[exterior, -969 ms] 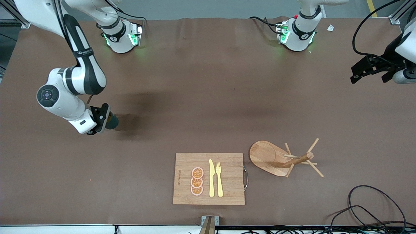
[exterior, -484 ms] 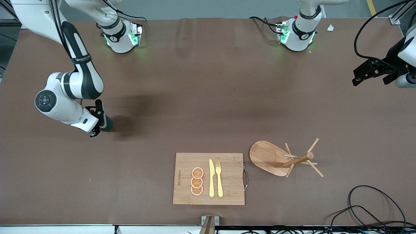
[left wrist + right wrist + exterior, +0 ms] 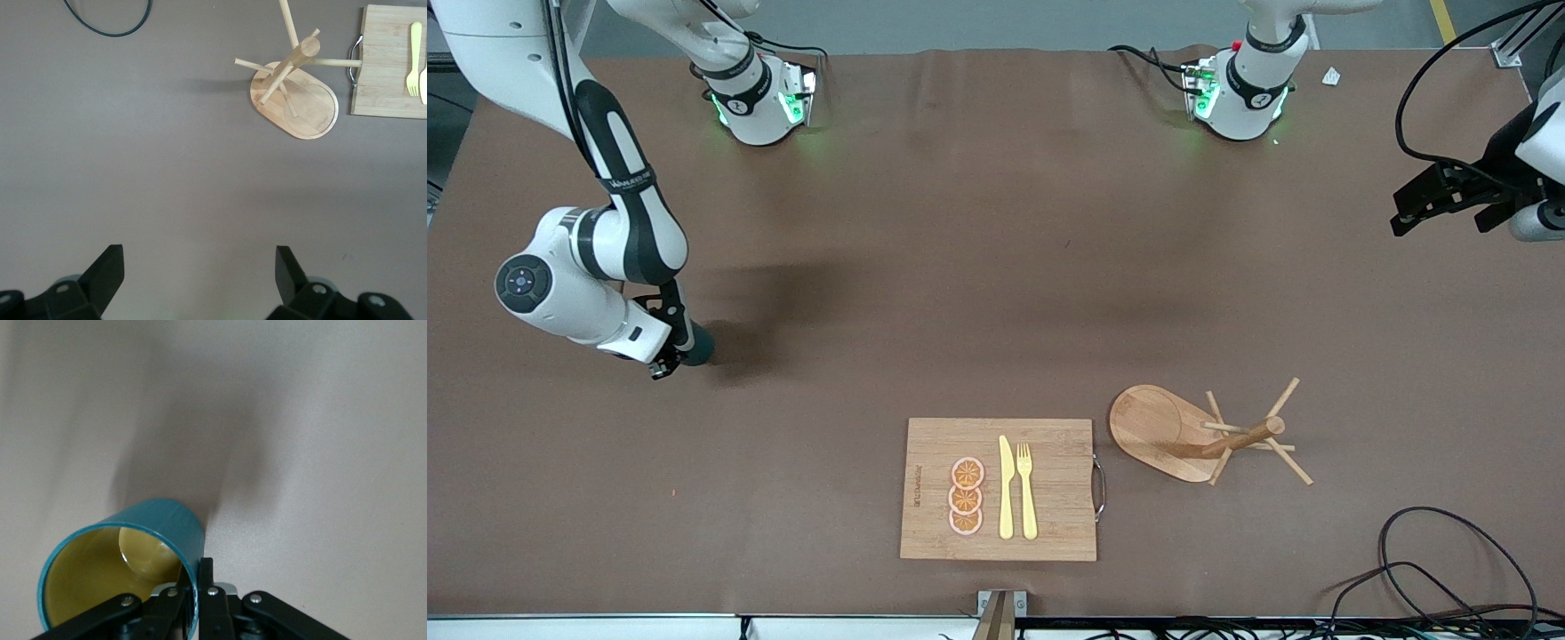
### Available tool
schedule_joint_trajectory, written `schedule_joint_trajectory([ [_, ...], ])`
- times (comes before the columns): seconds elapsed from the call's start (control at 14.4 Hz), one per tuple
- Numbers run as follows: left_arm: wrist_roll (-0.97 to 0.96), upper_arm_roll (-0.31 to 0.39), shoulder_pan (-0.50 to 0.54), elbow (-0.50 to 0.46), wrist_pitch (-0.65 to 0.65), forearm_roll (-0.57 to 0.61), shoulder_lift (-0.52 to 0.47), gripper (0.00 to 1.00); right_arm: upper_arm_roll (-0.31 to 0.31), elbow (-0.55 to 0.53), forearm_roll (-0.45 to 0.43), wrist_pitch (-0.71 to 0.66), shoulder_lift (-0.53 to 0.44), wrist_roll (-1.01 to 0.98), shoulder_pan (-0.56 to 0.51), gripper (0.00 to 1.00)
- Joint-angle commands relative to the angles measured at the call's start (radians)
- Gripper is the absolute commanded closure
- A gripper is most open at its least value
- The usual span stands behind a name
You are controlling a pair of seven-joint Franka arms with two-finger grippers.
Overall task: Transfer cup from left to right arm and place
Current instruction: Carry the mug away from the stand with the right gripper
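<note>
My right gripper (image 3: 679, 348) is shut on the rim of the cup (image 3: 697, 345), low over the table toward the right arm's end. In the right wrist view the teal cup (image 3: 127, 553) shows its mustard inside, one finger in the cup and one outside the wall, with my right gripper (image 3: 198, 587) pinching it. Its handle is hidden. My left gripper (image 3: 1440, 196) hangs over the table edge at the left arm's end, open and empty; in the left wrist view its fingers (image 3: 107, 273) are spread wide around my left gripper's (image 3: 200, 270) bare gap.
A wooden peg rack (image 3: 1209, 431) lies near the front camera, also in the left wrist view (image 3: 293, 93). Beside it a cutting board (image 3: 925, 444) carries orange slices (image 3: 966, 496), a yellow knife (image 3: 1005, 489) and fork (image 3: 1027, 489). Black cables (image 3: 1432, 569) lie at the corner.
My right arm has swung toward the right arm's end of the table, carrying the cup with it, and the cup now shows less past the gripper. The left arm shifted slightly, then held.
</note>
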Motion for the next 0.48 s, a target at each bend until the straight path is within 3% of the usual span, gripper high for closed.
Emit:
schedule_joint_trajectory([
  [0.0,0.004,-0.001,0.003,0.020,-0.003,-0.017,0.007,0.00,0.017,-0.004,0.004,0.023,0.003,-0.056,-0.019,1.00],
  [0.07,0.004,-0.001,0.003,0.020,-0.003,-0.017,0.007,0.00,0.019,-0.002,0.004,0.026,0.003,-0.068,-0.016,0.99],
  [0.14,0.004,-0.001,0.003,0.020,-0.003,-0.016,0.007,0.00,0.019,-0.002,0.004,0.025,0.003,-0.068,-0.014,0.77],
  [0.21,0.002,-0.001,0.003,0.020,-0.003,-0.016,0.007,0.00,0.019,-0.002,0.006,0.023,0.003,-0.066,-0.017,0.01],
  [0.42,-0.016,-0.001,-0.005,0.020,-0.003,-0.008,0.007,0.00,0.017,0.007,0.038,-0.016,-0.003,-0.037,-0.017,0.00],
])
